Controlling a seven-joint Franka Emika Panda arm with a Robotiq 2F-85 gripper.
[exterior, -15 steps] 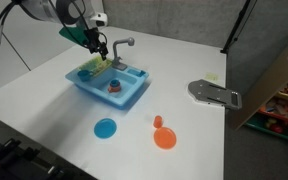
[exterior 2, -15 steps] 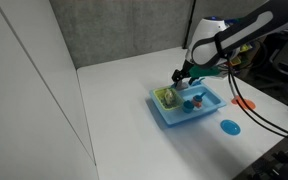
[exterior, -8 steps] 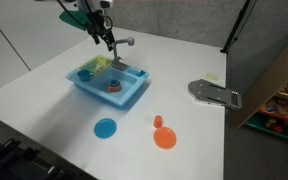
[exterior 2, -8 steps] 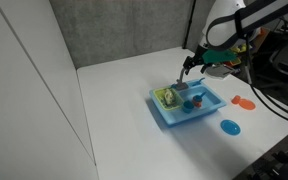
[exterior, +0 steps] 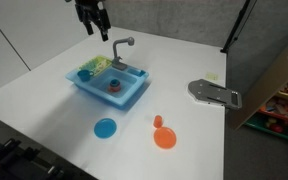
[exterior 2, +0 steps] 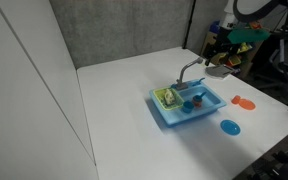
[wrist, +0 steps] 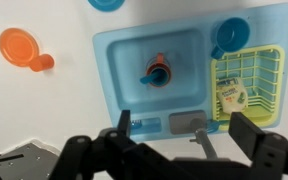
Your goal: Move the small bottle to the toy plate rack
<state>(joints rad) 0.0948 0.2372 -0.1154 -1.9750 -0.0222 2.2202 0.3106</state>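
The small bottle [wrist: 232,96], pale cream, lies in the yellow-green toy plate rack [wrist: 256,72] at one end of the light blue toy sink [wrist: 112,52]. The rack also shows in both exterior views [exterior: 92,69] [exterior 2: 167,97], with the bottle as a pale spot in it [exterior: 86,73]. My gripper [wrist: 184,122] is open and empty, high above the sink near the grey faucet [wrist: 199,135]. It hangs well clear of the rack in both exterior views [exterior: 92,20] [exterior 2: 218,58].
A red and blue toy [wrist: 158,72] sits in the basin, with a blue cup [wrist: 231,36] beside the rack. An orange plate [exterior: 165,139], a small orange cup [exterior: 158,122] and a blue plate [exterior: 105,128] lie on the white table. A grey metal piece [exterior: 214,93] lies near a wooden toy shelf.
My gripper has risen up and away from the sink, open and empty. The small bottle stays in the rack.
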